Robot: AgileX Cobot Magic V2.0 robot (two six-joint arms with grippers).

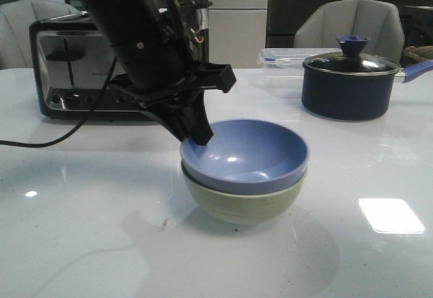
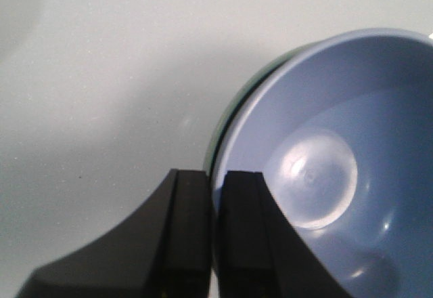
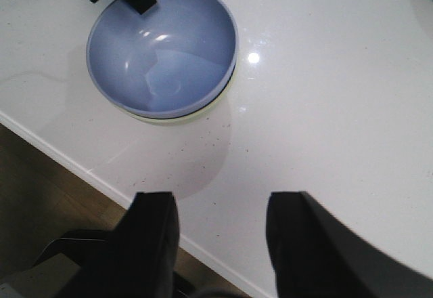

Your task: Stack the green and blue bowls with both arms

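Note:
The pale blue bowl (image 1: 250, 152) sits nested inside the pale green bowl (image 1: 243, 203) on the white table (image 1: 81, 230), just in front of its middle. My left gripper (image 1: 196, 135) reaches down from the upper left and is shut on the blue bowl's left rim. In the left wrist view its gripper (image 2: 215, 176) has the rim of the blue bowl (image 2: 338, 142) pinched between the jaws, with a sliver of the green bowl (image 2: 223, 123) outside it. My right gripper (image 3: 220, 210) is open and empty above the table's front edge, away from the stacked blue bowl (image 3: 162, 47).
A chrome toaster (image 1: 74, 68) stands at the back left, with my left arm's black cable (image 1: 40, 142) trailing over the table. A dark navy pot with a glass lid (image 1: 348, 88) and a clear plastic container (image 1: 281, 64) stand at the back right. The table's edge (image 3: 101, 179) and the floor lie below the right gripper.

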